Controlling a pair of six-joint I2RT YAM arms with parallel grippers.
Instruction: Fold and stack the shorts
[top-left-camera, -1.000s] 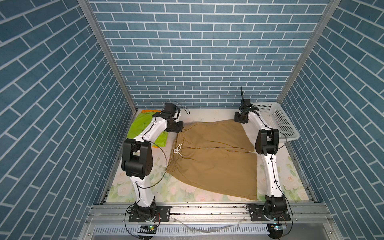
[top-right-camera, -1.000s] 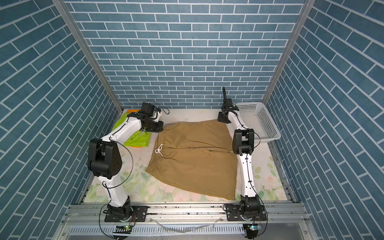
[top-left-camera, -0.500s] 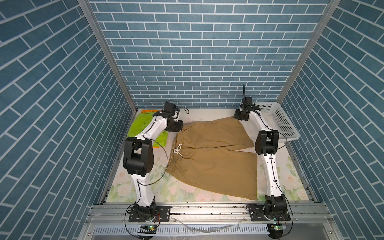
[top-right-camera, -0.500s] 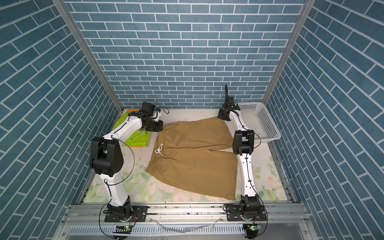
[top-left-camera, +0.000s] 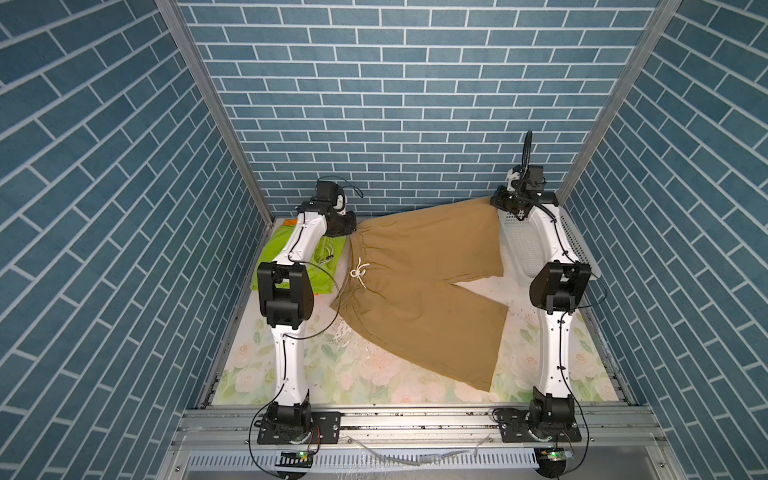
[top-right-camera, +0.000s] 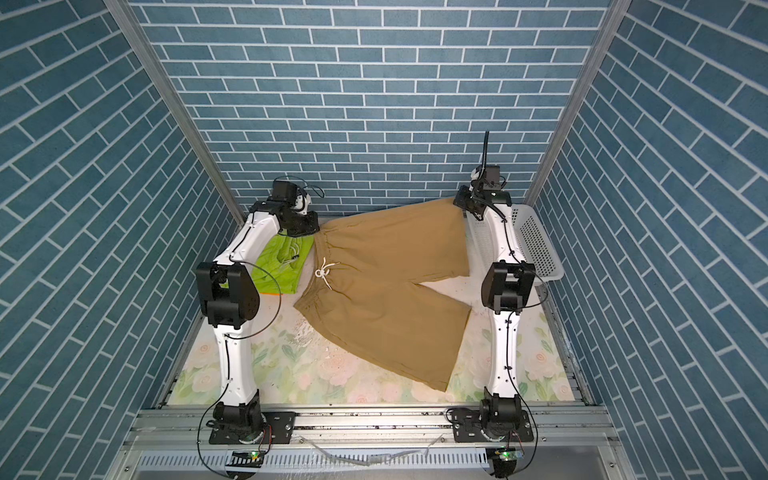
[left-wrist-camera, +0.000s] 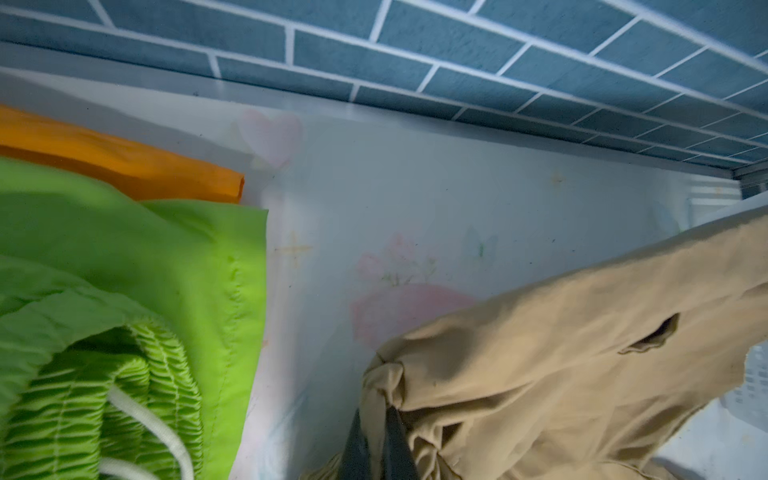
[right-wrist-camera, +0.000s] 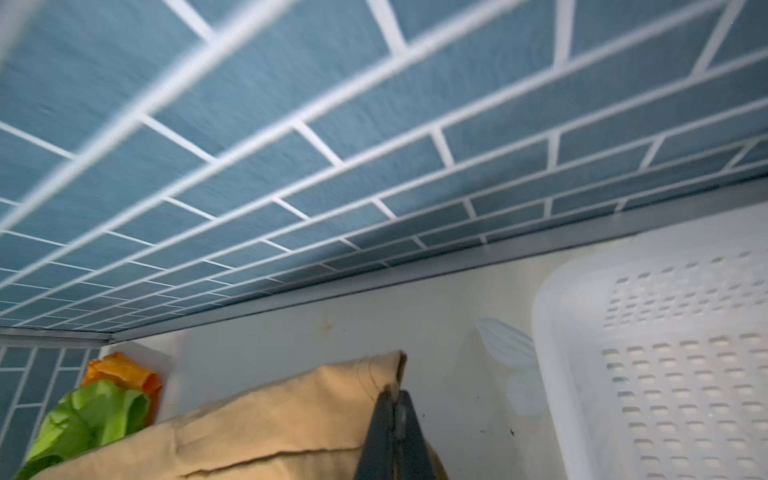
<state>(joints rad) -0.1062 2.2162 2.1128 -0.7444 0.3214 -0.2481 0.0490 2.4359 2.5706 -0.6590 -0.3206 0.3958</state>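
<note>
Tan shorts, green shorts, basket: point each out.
Tan shorts (top-left-camera: 415, 257): in a top view, on the far leg panel.
Green shorts (left-wrist-camera: 166, 249): left wrist view, on the flat folded panel.
Basket (top-right-camera: 536, 245): in a top view, on the perforated side wall.

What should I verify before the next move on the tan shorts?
1. Left tool shut on the waistband corner of the tan shorts: ok.
2. Right tool shut on the far leg's hem corner: ok.
3. Far edge raised off the table: ok.
4. Near leg lying flat: ok.
5. Raised cloth clear of the basket: cannot tell.
6. Green shorts lying on the orange shorts: ok.
</note>
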